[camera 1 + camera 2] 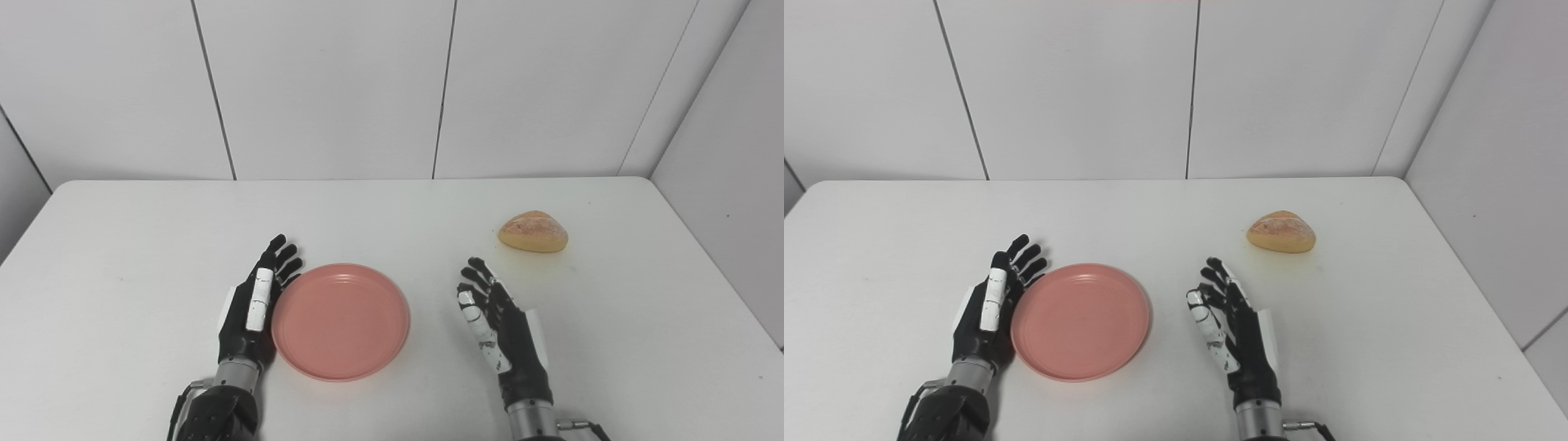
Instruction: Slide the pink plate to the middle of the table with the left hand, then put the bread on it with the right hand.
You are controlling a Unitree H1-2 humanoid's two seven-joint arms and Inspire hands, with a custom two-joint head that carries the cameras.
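The pink plate [340,320] lies flat on the white table [122,245], near the front and a little left of centre. My left hand [257,300] is open, fingers straight, its edge against the plate's left rim. The bread [533,231], a golden roll, lies on the table at the right, farther back. My right hand [499,324] is open and empty, palm facing left, right of the plate and in front of and left of the bread, apart from both. The plate [1080,319] and the bread [1281,231] also show in the right eye view.
White wall panels [331,86] stand behind the table's far edge, and a wall [723,159] runs along its right side. The table's right edge [723,269] is close beyond the bread.
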